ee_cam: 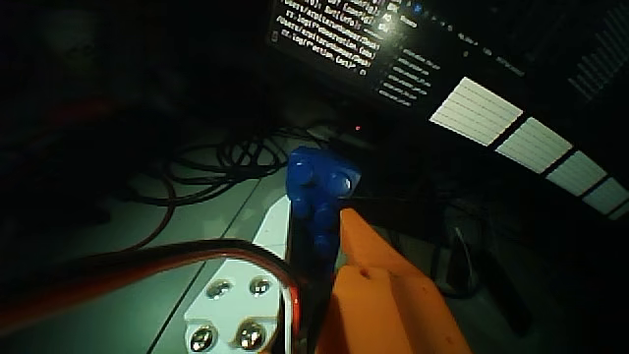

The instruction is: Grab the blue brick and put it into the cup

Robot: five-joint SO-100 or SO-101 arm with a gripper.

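The scene is dark in the wrist view. My gripper (316,218) enters from the bottom edge, with an orange finger (378,285) on the right and a white finger (246,285) with screws on the left. It is shut on the blue brick (319,192), which stands up between the fingers, held in the air. The cup is out of view.
A lit computer screen (472,69) with text and white panels fills the upper right. Dark cables (211,167) lie on the pale table (118,216) at the left. A red wire (157,261) runs along the gripper's lower left.
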